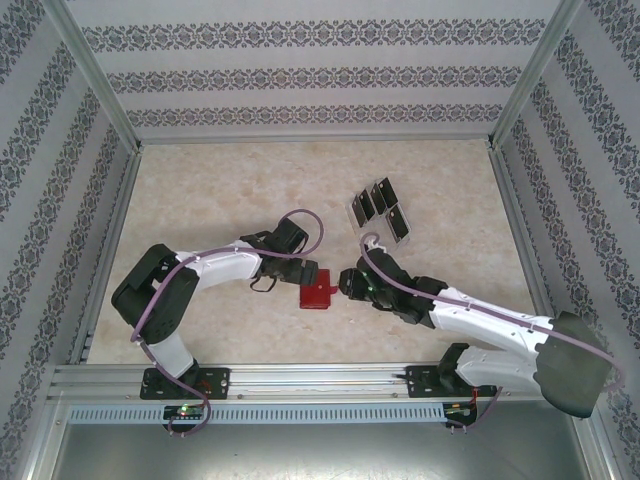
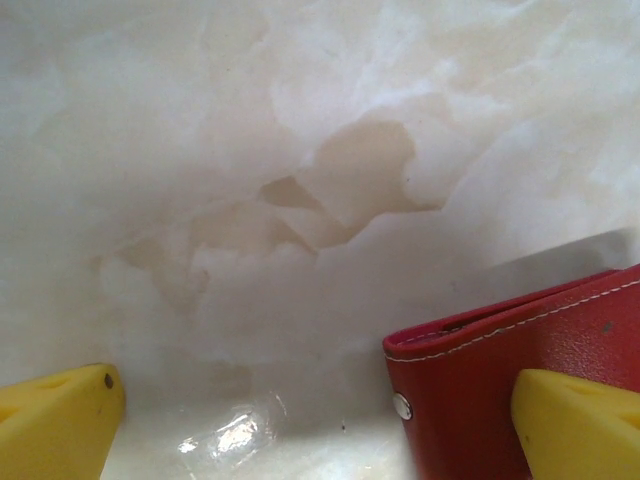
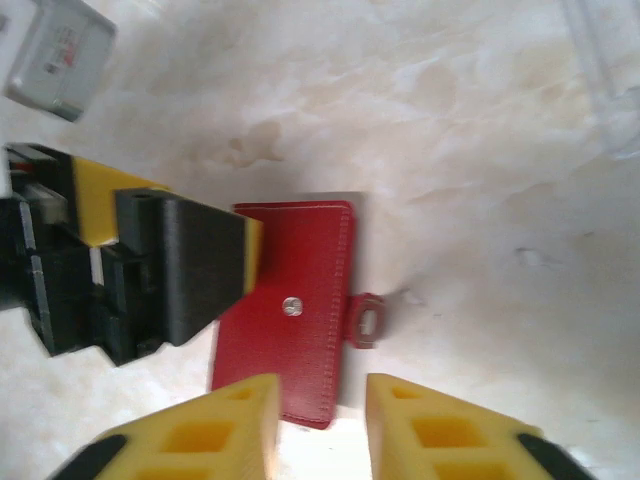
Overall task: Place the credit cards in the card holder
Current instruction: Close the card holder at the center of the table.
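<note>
While the card holder (image 3: 290, 310) lies closed on the surface (image 1: 220, 190), the left gripper (image 2: 315, 400) straddles one edge, fingers wide apart. The right gripper (image 3: 320, 395) sits at another edge, slightly parted and empty; the credit cards (image 1: 378, 208) lie farther back.

Viewed from high above and behind the arm bases (image 1: 185, 382), looking down across the whole worktop (image 1: 220, 200), and from each wrist, close in and facing steeply down past its own yellow fingers (image 2: 55, 425), with the red card holder (image 1: 318, 293) shared by all three.
</note>
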Robot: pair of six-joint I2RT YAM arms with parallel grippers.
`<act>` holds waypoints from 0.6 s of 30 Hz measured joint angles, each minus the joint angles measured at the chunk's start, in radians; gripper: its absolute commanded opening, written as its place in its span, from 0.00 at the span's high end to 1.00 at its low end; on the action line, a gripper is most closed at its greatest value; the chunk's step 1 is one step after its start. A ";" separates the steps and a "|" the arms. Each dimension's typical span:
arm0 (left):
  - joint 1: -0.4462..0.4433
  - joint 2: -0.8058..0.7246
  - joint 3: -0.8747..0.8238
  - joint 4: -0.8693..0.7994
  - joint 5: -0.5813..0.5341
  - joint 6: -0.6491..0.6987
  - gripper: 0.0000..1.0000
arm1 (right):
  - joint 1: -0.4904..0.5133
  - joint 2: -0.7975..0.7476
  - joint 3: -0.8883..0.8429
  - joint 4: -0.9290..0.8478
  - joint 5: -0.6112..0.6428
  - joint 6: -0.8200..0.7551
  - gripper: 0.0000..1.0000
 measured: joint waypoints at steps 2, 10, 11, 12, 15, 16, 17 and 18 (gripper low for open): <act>0.000 0.000 0.000 -0.002 -0.003 0.000 0.00 | -0.003 0.012 0.006 -0.040 -0.005 -0.007 0.64; -0.001 -0.006 -0.010 0.001 -0.009 -0.010 0.00 | -0.002 0.192 0.110 -0.104 -0.042 -0.060 0.64; -0.001 -0.011 -0.015 0.001 -0.010 -0.013 0.00 | -0.002 0.211 0.126 -0.105 -0.043 -0.068 0.63; -0.001 -0.016 -0.021 0.001 -0.011 -0.016 0.00 | -0.002 0.230 0.142 -0.108 -0.044 -0.075 0.64; -0.001 -0.030 -0.038 0.002 -0.015 -0.028 0.00 | -0.002 0.278 0.185 -0.113 -0.045 -0.098 0.65; -0.001 -0.033 -0.042 0.003 -0.017 -0.031 0.00 | -0.002 0.291 0.195 -0.114 -0.045 -0.102 0.65; -0.001 -0.034 -0.043 0.005 -0.017 -0.033 0.00 | -0.002 0.307 0.206 -0.116 -0.045 -0.106 0.65; -0.001 -0.034 -0.043 0.005 -0.017 -0.035 0.00 | -0.003 0.320 0.214 -0.119 -0.045 -0.112 0.65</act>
